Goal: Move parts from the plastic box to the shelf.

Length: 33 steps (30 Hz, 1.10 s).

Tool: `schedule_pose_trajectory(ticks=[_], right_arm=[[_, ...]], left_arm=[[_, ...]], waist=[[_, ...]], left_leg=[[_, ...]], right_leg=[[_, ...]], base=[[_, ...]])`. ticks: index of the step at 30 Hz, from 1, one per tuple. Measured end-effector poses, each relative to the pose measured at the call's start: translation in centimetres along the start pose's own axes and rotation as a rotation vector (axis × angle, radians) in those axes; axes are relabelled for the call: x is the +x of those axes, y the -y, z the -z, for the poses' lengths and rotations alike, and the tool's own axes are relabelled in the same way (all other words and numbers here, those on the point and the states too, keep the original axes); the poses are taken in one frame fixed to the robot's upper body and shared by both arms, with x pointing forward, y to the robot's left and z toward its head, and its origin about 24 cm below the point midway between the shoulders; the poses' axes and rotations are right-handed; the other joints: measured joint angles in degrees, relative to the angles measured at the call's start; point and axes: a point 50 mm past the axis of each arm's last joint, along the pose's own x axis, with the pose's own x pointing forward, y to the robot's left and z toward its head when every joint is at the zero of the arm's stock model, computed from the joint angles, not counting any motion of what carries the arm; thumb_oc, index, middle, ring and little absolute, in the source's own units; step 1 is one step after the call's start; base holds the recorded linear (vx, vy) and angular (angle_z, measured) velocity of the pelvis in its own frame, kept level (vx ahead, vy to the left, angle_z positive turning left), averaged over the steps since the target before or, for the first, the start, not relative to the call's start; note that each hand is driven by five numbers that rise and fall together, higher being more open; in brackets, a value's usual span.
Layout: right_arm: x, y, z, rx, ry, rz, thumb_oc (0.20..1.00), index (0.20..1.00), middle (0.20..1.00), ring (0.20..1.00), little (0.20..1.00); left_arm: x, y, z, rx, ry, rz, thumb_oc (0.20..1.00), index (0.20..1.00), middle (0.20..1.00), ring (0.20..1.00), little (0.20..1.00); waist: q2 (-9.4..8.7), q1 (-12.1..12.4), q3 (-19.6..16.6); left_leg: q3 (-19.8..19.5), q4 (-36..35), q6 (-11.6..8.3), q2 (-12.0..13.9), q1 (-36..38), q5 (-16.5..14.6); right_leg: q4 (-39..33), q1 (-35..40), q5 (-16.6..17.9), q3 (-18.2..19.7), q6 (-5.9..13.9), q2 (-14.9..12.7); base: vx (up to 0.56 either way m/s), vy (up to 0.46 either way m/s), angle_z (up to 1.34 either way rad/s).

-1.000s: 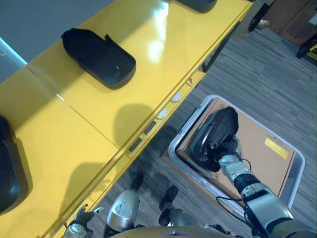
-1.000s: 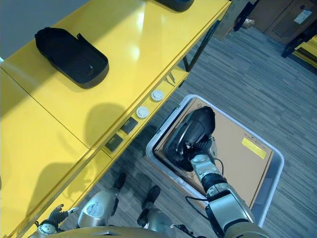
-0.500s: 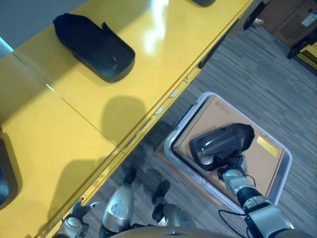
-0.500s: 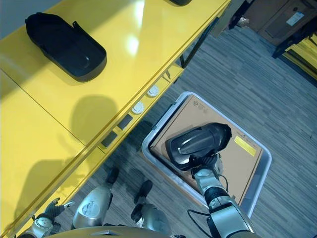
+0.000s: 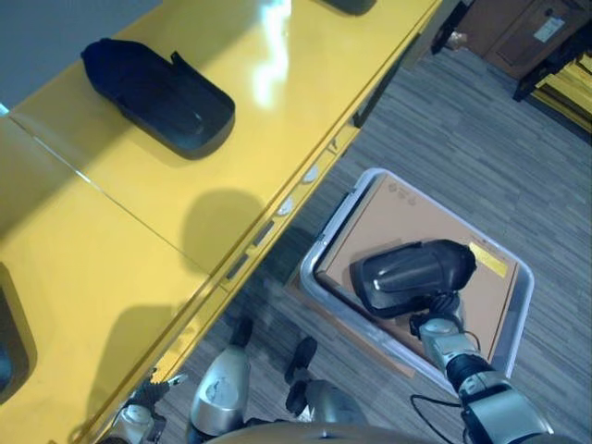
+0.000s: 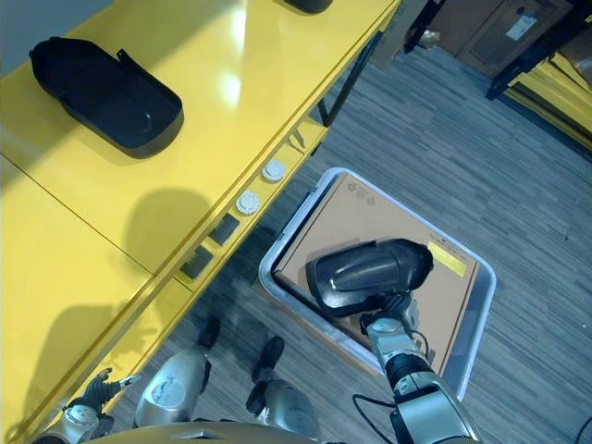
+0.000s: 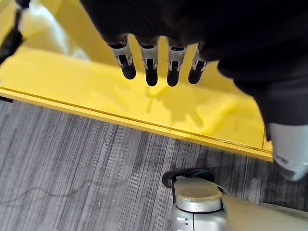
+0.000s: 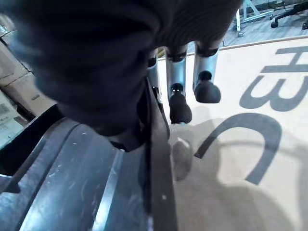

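My right hand (image 6: 387, 326) grips one edge of a glossy black moulded plastic part (image 6: 370, 275), thumb and fingers pinching its rim, holding it just above the cardboard sheet (image 6: 365, 220) lining the grey plastic box (image 6: 277, 242) on the floor beside the yellow shelf (image 6: 231, 55). I judge the shell stiff, light and slick, so a hold on the rim is best. My left hand (image 7: 154, 62) hangs with fingers straight by the shelf edge; large grey letters on the cardboard are too cropped to read, and a yellow label (image 6: 447, 259) is too small.
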Motion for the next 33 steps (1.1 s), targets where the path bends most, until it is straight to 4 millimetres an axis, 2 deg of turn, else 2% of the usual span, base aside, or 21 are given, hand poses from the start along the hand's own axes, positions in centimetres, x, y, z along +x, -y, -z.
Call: schedule_pose_trajectory(ticks=[5,10,15,17,18,21,24,28,30,33], right_arm=[[0.0,0.1,0.3,0.006,-0.011,0.004,0.2,0.2,0.2,0.2,0.2],[0.3,0.7,-0.6,0.038,0.029,0.02,0.2,0.2,0.2,0.2,0.2],[-0.7,2.5,-6.8,0.165,0.258,0.015,0.2,0.2,0.2,0.2,0.2],[-1.0,2.7,-7.7,0.161,0.303,0.022,0.2,0.2,0.2,0.2,0.2],[-1.2,3.1,-8.2,0.177,0.311,0.025,0.2,0.2,0.2,0.2,0.2],[-1.2,3.2,-7.9,0.145,0.312,0.032,0.2,0.2,0.2,0.2,0.2],[-1.1,3.3,-6.7,0.123,0.276,0.028,0.2,0.2,0.2,0.2,0.2],[-1.1,3.2,-6.0,0.098,0.262,0.003,0.2,0.2,0.2,0.2,0.2],[-1.3,3.4,-6.0,0.087,0.279,0.011,0.2,0.2,0.2,0.2,0.2],[-2.1,3.7,-7.1,0.122,0.341,0.0,0.2,0.2,0.2,0.2,0.2]], left_arm=[[-0.1,0.4,0.3,0.001,0.001,0.012,1.0,1.0,1.0,1.0,1.0],[-0.1,0.5,-0.8,-0.021,0.057,0.019,1.0,1.0,1.0,1.0,1.0],[-1.0,1.8,-1.5,-0.174,0.125,0.087,1.0,1.0,1.0,1.0,1.0],[-1.1,2.1,-1.8,-0.182,0.14,0.105,1.0,1.0,1.0,1.0,1.0],[-1.5,2.4,-2.8,-0.207,0.188,0.133,1.0,1.0,1.0,1.0,1.0],[-2.1,3.0,-3.8,-0.246,0.243,0.191,1.0,1.0,1.0,1.0,1.0],[-2.8,3.6,-4.3,-0.265,0.274,0.25,1.0,1.0,1.0,1.0,1.0],[-2.9,4.1,-4.4,-0.283,0.26,0.314,1.0,1.0,1.0,1.0,1.0],[-3.5,4.4,-5.6,-0.325,0.308,0.385,1.0,1.0,1.0,1.0,1.0],[-6.5,3.8,-11.1,-0.379,0.559,0.531,1.0,1.0,1.0,1.0,1.0]], waist=[[0.75,-0.1,-2.6],[1.86,-0.2,-3.4],[2.19,-0.7,-3.9],[2.19,-0.8,-4.8],[2.4,-0.9,-5.3],[3.21,-0.8,-5.8],[4.37,-1.4,-7.2],[4.73,-2.7,-7.6],[4.68,-3.1,-7.6],[5.19,-3.4,-7.8]], left_leg=[[0.3,0.4,0.55,0.0,-1.4,0.3],[0.3,0.3,0.35,0.1,-0.7,0.3],[1.7,-1.2,0.13,0.3,2.2,0.5],[1.8,-1.8,0.45,0.3,2.5,0.3],[2.1,-1.9,0.53,0.4,3.3,0.6],[2.6,-2.1,0.82,0.4,4.2,0.4],[3.4,-3.3,0.83,0.5,4.8,0.5],[3.5,-4.9,0.95,0.7,6.5,1.3],[3.6,-6.0,1.0,0.7,7.3,1.8],[3.8,-7.5,0.97,0.8,8.5,3.5]], right_leg=[[0.4,-1.6,0.2,0.2,-0.17,0.0],[0.4,-1.3,0.2,0.3,-0.24,0.0],[0.4,0.5,0.4,1.8,-0.33,-0.1],[0.5,0.5,0.4,1.9,-0.28,-0.1],[0.7,0.7,0.1,2.0,-0.24,-0.2],[0.9,1.4,0.1,2.7,-0.23,-0.2],[0.9,1.4,0.1,3.2,-0.21,-0.3],[0.4,2.4,0.1,3.3,-0.24,-0.2],[0.2,2.6,0.1,3.3,-0.26,-0.1],[-0.2,2.9,0.4,3.4,-0.42,0.0]], base=[[-0.01,-0.004,-0.04],[0.01,0.004,0.0],[0.04,0.026,-0.13],[0.05,0.044,-0.05],[0.06,0.04,-0.05],[0.05,0.033,-0.11],[0.04,0.022,-0.07],[0.0,0.0,0.0],[0.0,0.0,0.0],[0.0,0.0,0.0]])
